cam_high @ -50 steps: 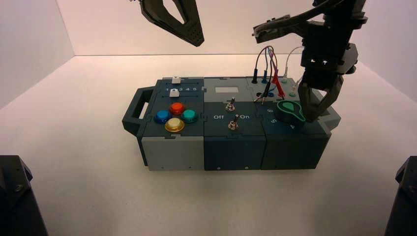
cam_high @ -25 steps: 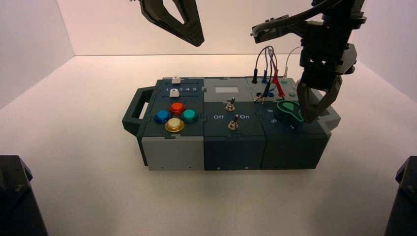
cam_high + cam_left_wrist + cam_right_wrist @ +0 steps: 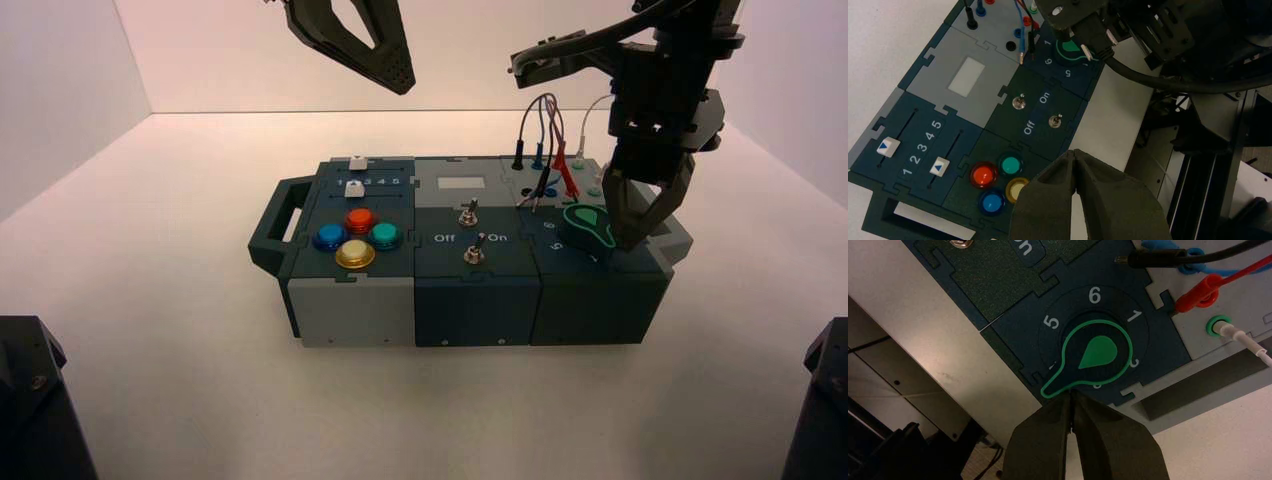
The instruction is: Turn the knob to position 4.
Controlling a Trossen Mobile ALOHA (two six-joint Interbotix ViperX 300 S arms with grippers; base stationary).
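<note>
The knob [image 3: 1094,357] is sitting on the dark dial panel at the right end of the box [image 3: 470,300], just in front of the plugged-in wires [image 3: 548,140]. In the right wrist view its pointed tip is aiming at the spot between the printed 5 and the digit hidden under its lower rim, and it is covering most of the mark there, which I judge to be position 4 [image 3: 1051,367]. So the turn is looking done or very nearly done. The right hand [image 3: 1072,412] is hovering just beside the pointer tip with its fingers pressed together and clamped on nothing. What is left is probably only a small nudge, if any. The left hand [image 3: 1075,162] is waiting high above the box, fingers together, holding nothing.
</note>
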